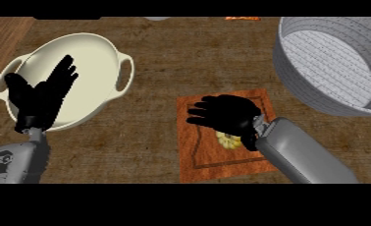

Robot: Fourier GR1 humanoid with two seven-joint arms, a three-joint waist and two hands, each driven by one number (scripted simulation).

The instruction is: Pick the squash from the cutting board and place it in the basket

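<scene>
A yellow squash (229,141) lies on the reddish-brown cutting board (206,163) at the lower middle; most of it shows under my right hand (226,114). That hand hovers over the board, palm down with its fingers curled leftward, and hides a small part of the squash. Whether it touches the squash I cannot see. The grey woven basket (316,80) stands at the upper right, cut off by the view's edge. My left hand (39,97) rests open at the left, fingers up.
A cream two-handled pot (94,58) sits at the left, partly behind the left hand. A wooden strip (14,31) runs along the counter's far left. A small orange thing (242,18) shows at the top edge.
</scene>
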